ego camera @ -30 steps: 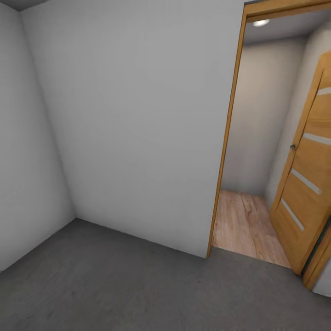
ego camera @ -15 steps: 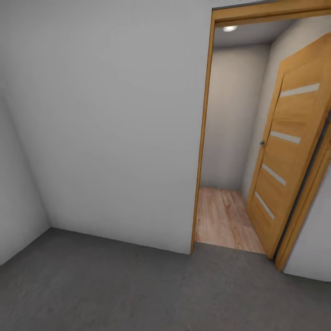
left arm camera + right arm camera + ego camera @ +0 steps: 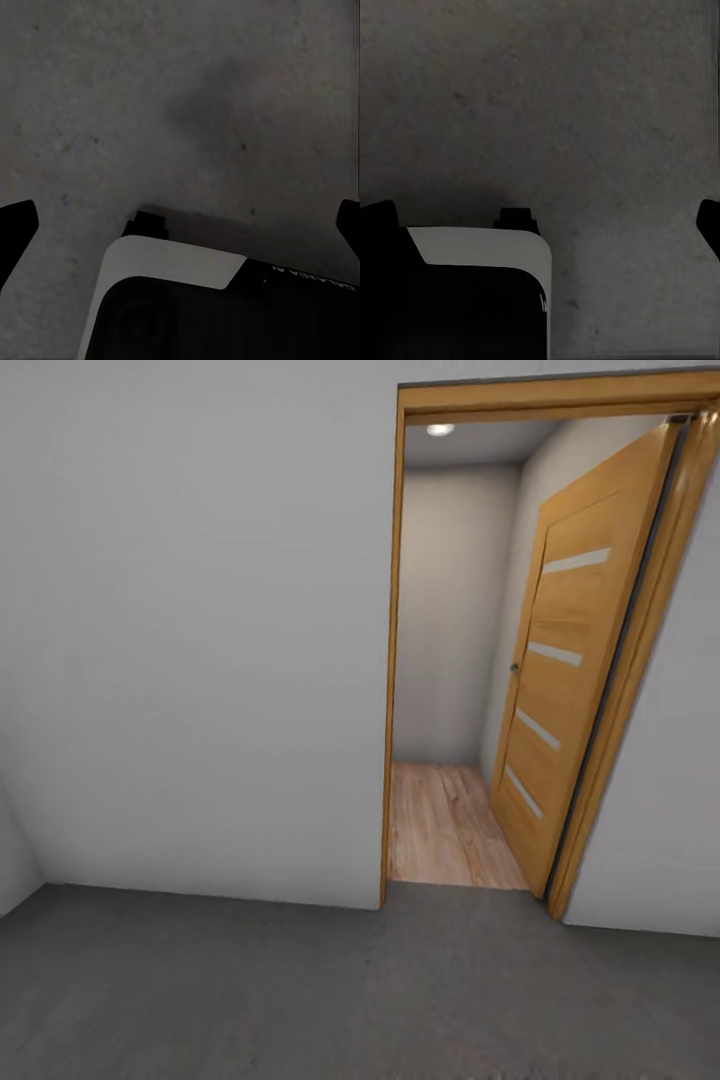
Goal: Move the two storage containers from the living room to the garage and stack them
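Head view: inside the garage, dark grey rough floor [image 3: 250,1000] across the foreground, pale grey wall [image 3: 200,640] ahead. Wood-framed doorway [image 3: 392,660] right of centre, wooden door [image 3: 565,680] with four pale glass strips swung open into the next room, resting against the right side. Past the threshold, light wood plank flooring [image 3: 445,825], pale wall, one recessed ceiling light [image 3: 439,430] lit. No storage containers in any view, so contents cannot be told; location cannot be told from these pictures.

Left wrist view: looking down at the dark grey floor, left gripper [image 3: 180,225] with dark fingertips [image 3: 15,229] at opposite edges of the picture, spread wide, nothing between them. White-and-black robot body part [image 3: 172,262] below, faint lettering on it, upside down, reading 'GALAXEA AI'.

Right wrist view: same floor, right gripper [image 3: 544,217] with fingertips [image 3: 376,217] likewise far apart, holding nothing. White-and-black robot body part [image 3: 480,251] under it.

Against the earlier head pictures: whole picture shifted, so camera moved, not the things. Doorway further left in the picture and more squarely faced, full door and right jamb now inside the picture, left corner of the room nearly gone off the edge.
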Robot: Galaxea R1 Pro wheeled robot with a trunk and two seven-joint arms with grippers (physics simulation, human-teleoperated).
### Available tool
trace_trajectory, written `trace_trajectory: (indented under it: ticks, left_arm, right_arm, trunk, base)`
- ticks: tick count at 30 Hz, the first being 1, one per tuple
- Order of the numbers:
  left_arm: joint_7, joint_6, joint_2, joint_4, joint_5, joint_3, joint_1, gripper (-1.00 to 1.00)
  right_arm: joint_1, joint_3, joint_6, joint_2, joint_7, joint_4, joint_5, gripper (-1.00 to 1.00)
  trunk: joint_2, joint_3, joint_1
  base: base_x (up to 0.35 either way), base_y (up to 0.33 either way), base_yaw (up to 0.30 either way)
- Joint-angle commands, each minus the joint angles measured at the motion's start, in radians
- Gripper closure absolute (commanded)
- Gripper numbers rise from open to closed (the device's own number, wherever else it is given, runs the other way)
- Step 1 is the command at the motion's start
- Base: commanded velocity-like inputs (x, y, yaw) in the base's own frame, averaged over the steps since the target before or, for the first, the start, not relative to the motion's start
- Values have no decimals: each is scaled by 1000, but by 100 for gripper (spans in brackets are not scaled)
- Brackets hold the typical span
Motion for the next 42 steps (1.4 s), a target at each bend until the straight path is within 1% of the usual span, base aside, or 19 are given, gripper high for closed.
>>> trace_trajectory:
  ticks: [1,20,23,26,42]
  left_arm:
    - [1,-3,0,1,-1,7,0,-100]
    - [1,-4,-1,1,-3,6,0,-100]
    - [1,-3,-1,1,-13,6,0,-100]
    - [0,-3,-1,1,-15,6,0,-100]
    - [0,-3,-2,1,-16,4,0,-100]
  right_arm:
    - [-2,8,-5,0,-2,3,-5,-100]
    - [-2,8,-7,0,-2,3,-5,-100]
    - [-2,8,-7,0,-2,3,-4,-100]
    - [-2,8,-7,0,-2,3,-4,-100]
    - [-2,8,-6,0,-2,3,-5,-100]
  trunk:
    - [-1,-1,0]
    - [-1,-1,0]
    - [-1,-1,0]
    - [-1,-1,0]
    - [-1,-1,0]
  base:
    - [0,0,-283]
    - [0,0,-283]
    - [0,0,-283]
    - [0,0,-283]
    - [0,0,-283]
